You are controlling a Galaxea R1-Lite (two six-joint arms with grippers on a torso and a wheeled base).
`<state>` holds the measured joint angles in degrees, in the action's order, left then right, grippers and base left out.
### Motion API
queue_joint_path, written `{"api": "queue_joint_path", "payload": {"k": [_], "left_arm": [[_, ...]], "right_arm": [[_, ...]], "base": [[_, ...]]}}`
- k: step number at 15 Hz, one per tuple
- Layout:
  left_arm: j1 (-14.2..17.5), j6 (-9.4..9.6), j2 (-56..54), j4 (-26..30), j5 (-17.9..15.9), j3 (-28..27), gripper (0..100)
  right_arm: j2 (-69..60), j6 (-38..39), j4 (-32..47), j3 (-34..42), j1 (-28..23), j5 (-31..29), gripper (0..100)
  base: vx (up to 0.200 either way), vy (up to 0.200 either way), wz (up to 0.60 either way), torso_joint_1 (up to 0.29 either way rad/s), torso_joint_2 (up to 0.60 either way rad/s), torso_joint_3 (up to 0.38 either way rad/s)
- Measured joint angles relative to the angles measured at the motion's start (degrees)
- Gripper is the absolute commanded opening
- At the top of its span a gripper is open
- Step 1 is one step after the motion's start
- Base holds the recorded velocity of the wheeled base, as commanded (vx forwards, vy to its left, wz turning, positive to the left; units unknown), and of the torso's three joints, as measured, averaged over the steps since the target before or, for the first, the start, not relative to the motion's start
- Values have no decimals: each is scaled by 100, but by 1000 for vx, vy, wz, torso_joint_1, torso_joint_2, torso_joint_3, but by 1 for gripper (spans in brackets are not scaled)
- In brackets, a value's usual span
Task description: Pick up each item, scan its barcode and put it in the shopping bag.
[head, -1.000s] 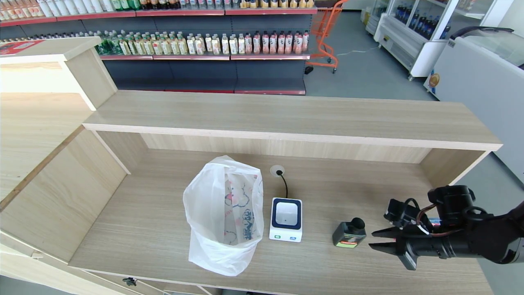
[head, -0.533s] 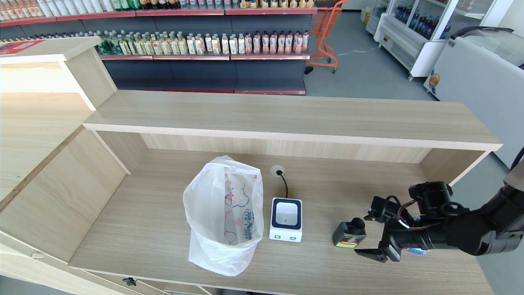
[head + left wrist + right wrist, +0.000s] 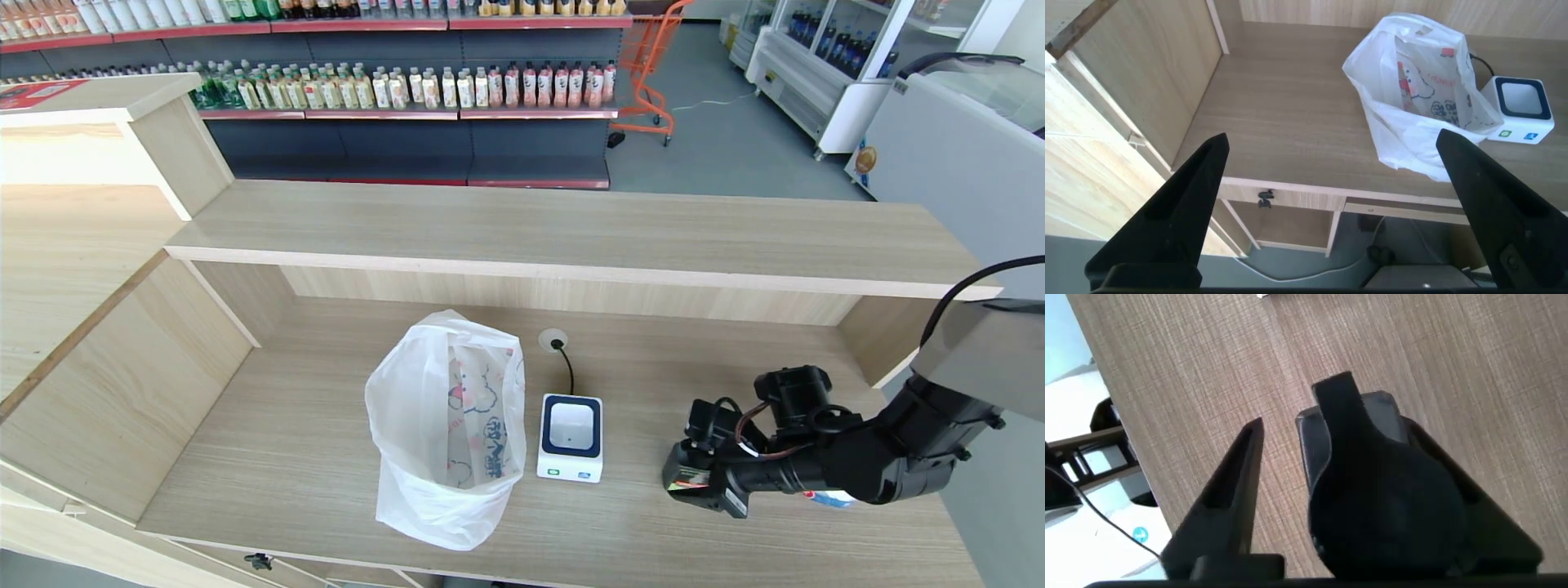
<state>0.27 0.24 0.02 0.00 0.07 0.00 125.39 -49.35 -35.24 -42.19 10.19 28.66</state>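
You're at the pick-up step for the small dark bottle [image 3: 679,474], which sits on the table [image 3: 286,457] off to the right of the scanner [image 3: 571,437]. The right gripper [image 3: 1331,437] is down at it with its jaws open on either side of the bottle. One jaw looks to be against it and there's a gap on the other side, so I'd say nothing's gripped yet.

Next move: close on the body, lift it straight so it doesn't tip, then turn the barcode to the scanner window. After that it goes into the shopping bag [image 3: 408,408] just left of the scanner. Can't tell where the barcode is from here.

The left gripper [image 3: 1331,140] hangs off the table's near left edge, jaws wide open, holding nothing.
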Motion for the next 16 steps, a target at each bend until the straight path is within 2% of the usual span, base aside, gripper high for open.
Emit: {"api": "queue_joint_path", "payload": {"k": [4, 6, 9, 11, 12, 14, 16], "left_arm": [[-6, 2, 0, 0, 0, 0, 100], [-5, 0, 0, 0, 0, 0, 100], [0, 0, 0, 0, 0, 0, 100], [0, 0, 0, 0, 0, 0, 100], [-2, 2, 0, 0, 0, 0, 100], [-5, 2, 0, 2, 0, 0, 100], [-5, 2, 0, 0, -2, 0, 100]], "right_arm": [[-50, 66, -83, 50, 20, 10, 0], [-382, 402, -89, 149, -16, 40, 0], [-1282, 1042, -96, 556, -256, 38, 0], [-2217, 805, -127, 1047, -595, 29, 0], [-2638, 277, -149, 1262, -777, 32, 0], [-3462, -1919, -217, 1629, -1101, 134, 0], [-4006, -4034, -494, 1803, -1250, 577, 0]], "base": [[0, 0, 0, 0, 0, 0], [0, 0, 0, 0, 0, 0], [0, 0, 0, 0, 0, 0], [0, 0, 0, 0, 0, 0], [0, 0, 0, 0, 0, 0], [0, 0, 0, 0, 0, 0], [0, 0, 0, 0, 0, 0]]}}
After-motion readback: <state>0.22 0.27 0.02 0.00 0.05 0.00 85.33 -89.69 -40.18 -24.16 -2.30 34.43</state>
